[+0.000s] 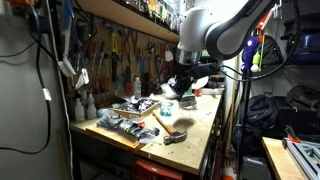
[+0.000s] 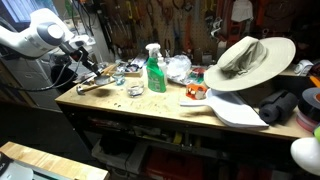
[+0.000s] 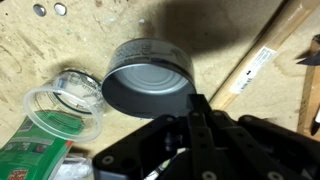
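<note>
In the wrist view a round metal can (image 3: pixel 148 85) with a grey top hangs over the wooden bench. My gripper (image 3: pixel 198 102) is shut on the can's right rim, holding it in the air. A clear plastic tub stands to the can's left. A wooden tool handle (image 3: pixel 255 62) lies diagonally to the right. In both exterior views the gripper (image 1: pixel 183 85) (image 2: pixel 95 62) hangs low over the cluttered end of the workbench (image 2: pixel 150 108).
A green spray bottle stands below the tub. A hammer (image 1: pixel 175 132) lies near the bench's front. The green spray bottle (image 2: pixel 154 68), a wide-brimmed hat (image 2: pixel 250 60) and clutter fill the bench. Tools hang on the back wall (image 1: pixel 120 50).
</note>
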